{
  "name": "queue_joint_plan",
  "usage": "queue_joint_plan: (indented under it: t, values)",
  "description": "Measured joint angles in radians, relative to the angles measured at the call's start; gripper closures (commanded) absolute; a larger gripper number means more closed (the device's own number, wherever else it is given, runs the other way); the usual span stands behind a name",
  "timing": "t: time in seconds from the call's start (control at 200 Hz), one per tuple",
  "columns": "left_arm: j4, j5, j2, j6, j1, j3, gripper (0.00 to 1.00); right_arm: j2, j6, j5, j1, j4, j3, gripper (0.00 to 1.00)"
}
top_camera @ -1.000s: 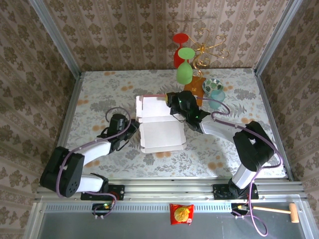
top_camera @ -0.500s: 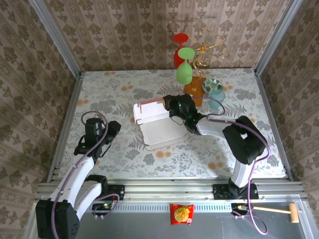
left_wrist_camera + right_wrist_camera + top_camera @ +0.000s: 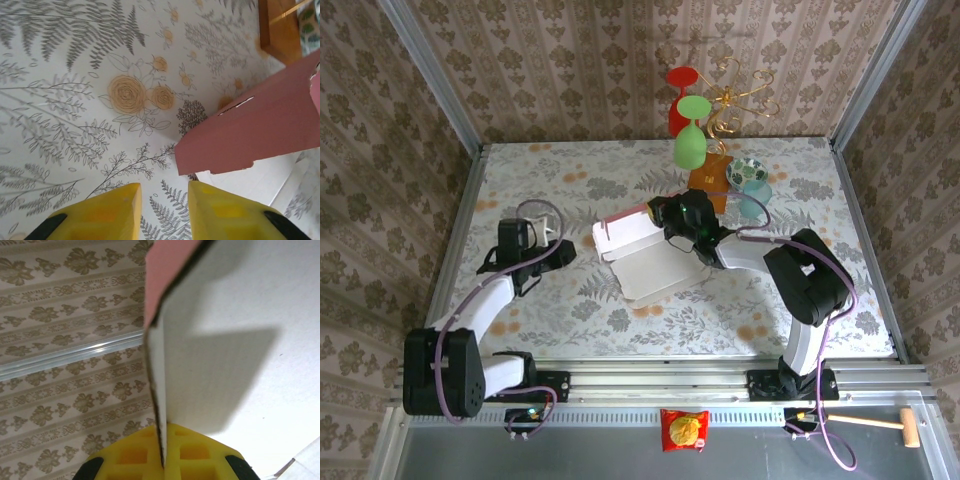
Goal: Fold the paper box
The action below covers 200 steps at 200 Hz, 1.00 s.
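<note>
The paper box [image 3: 650, 262] lies open in the middle of the table, its whitish inner face up and its pink rear panel [image 3: 625, 218] lifted. My right gripper [image 3: 663, 214] is shut on that panel's right end. In the right wrist view the thin cardboard edge [image 3: 156, 390] runs straight down between the closed yellow fingers [image 3: 162, 460]. My left gripper [image 3: 566, 252] hovers just left of the box, apart from it. Its yellow fingers [image 3: 164, 202] stand open over bare tablecloth, with the pink panel's corner [image 3: 250, 127] just ahead to the right.
Behind the box lie a brown-orange wooden box, a patterned bowl [image 3: 748, 171] and a teal cup [image 3: 756, 196]. A green glass [image 3: 690, 146] and a red glass [image 3: 680, 103] hang on a gold wire stand [image 3: 742, 98]. Papered walls enclose the table.
My left arm let go of the box's left side, drew back left, then swung toward it again. The right gripper turned the box and lowered the rear panel.
</note>
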Motion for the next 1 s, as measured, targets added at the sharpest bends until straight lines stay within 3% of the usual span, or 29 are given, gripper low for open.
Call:
queue_joint_plan:
  t: [0.205, 0.45, 1.0]
  values:
    - [0.050, 0.013, 0.129, 0.150, -0.097, 0.060, 0.65, 0.000, -0.018, -0.035, -0.011, 0.001, 0.000, 1.00]
    - [0.129, 0.020, 0.181, 0.249, -0.174, 0.068, 0.63, 0.000, -0.024, -0.071, -0.024, 0.014, -0.011, 1.00]
    - [0.205, 0.058, 0.248, 0.309, -0.245, 0.092, 0.66, 0.024, -0.029, -0.146, -0.051, 0.084, -0.025, 1.00]
